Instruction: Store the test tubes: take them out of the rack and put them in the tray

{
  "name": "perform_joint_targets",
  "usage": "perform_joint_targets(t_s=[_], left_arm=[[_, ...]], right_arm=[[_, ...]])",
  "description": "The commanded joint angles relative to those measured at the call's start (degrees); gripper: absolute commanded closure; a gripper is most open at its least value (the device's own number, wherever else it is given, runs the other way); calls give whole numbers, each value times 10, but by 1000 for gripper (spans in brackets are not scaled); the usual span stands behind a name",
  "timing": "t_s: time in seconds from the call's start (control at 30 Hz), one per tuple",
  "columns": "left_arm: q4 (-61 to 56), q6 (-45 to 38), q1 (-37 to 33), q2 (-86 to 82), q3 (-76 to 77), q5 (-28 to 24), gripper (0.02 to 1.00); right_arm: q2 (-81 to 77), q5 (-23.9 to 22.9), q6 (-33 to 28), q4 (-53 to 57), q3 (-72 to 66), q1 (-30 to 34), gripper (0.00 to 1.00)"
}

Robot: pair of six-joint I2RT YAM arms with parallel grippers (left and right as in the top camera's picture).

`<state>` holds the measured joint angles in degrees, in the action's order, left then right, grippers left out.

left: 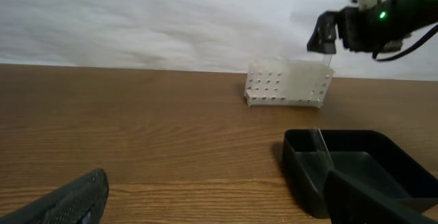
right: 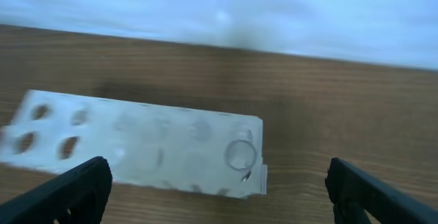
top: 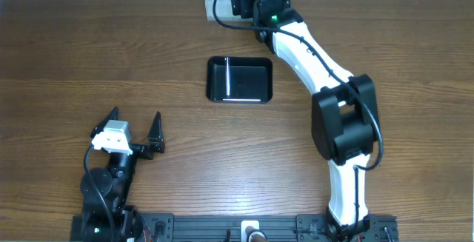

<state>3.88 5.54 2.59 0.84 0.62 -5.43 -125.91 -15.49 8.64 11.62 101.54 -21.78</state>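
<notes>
Right gripper (right: 219, 177) above test tube rack (right: 137, 145) at table's far edge, fingers spread wide, holding nothing. One test tube (right: 239, 154) upright in rack's end hole, beneath the gap between fingers, untouched. Black tray (top: 211, 79) mid-table, second tube (top: 228, 78) lying inside. Left gripper (top: 135, 120) open, empty, well apart from tray.
</notes>
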Motion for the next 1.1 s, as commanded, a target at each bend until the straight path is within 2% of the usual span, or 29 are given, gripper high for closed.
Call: perform_joint_targets(t_s=[0.03,0.23,0.37,0.53,0.63,0.7,0.97,1.1], left_arm=[[1,-6,-2,-5,-3,-5,18],[1,-6,-2,-5,-3,-5,18],[1,-6,-2,-5,-3,-5,20],[1,-6,-2,-5,-3,-5,18],[1,-6,-2,-5,-3,-5,18],[1,-6,-2,-5,-3,-5,18],[1,-6,-2,-5,-3,-5,18],[1,-6,-2,-5,-3,-5,18]], right_arm=[[-20,-10,12,-18,0,11,14],[-45,-9,12,-50,0,17,56],[-50,-9,12,-63,0,17,150],[-50,-9,12,-65,0,17,325],[-50,-9,12,-64,0,17,535],[-50,-9,12,-63,0,17,608],[-50,-9,12,-63,0,17,687],[-50,-11,12,-63,0,17,761]])
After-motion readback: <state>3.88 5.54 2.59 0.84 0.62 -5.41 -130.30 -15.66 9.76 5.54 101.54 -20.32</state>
